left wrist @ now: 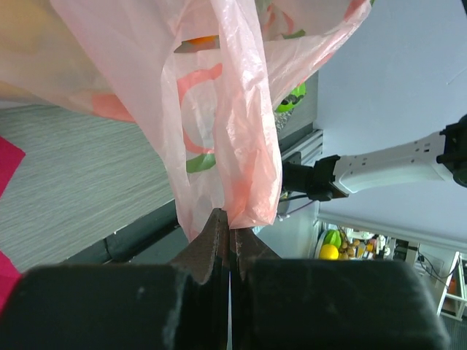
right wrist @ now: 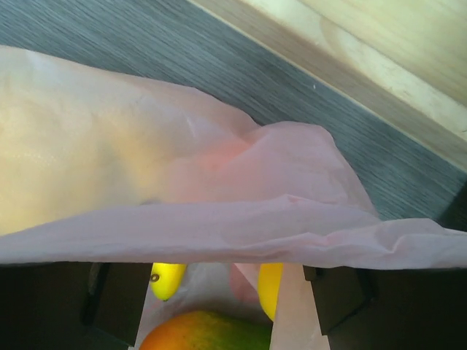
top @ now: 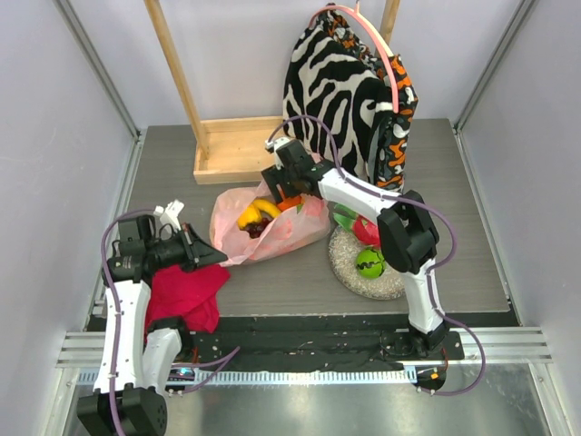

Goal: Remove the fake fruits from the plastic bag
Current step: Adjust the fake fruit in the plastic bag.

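The pink plastic bag [top: 272, 227] lies on the table's middle, its mouth toward the back right. My left gripper [top: 214, 257] is shut on the bag's near left edge, and in the left wrist view the film [left wrist: 219, 109] hangs from the closed jaws [left wrist: 230, 224]. At the bag's mouth my right gripper [top: 282, 194] is open. Its wrist view shows yellow banana tips [right wrist: 167, 279] and an orange-green fruit [right wrist: 211, 334] between the spread fingers [right wrist: 341, 294], under a fold of bag film [right wrist: 219, 226]. Bananas [top: 255, 213] and dark grapes [top: 258, 228] show through the bag.
A silvery round plate [top: 349, 272] at the right holds a green toy watermelon and a red fruit [top: 366, 232]. A magenta cloth [top: 186, 295] lies under the left arm. A wooden stand [top: 236, 150] and a zebra-patterned bag [top: 331, 86] stand at the back.
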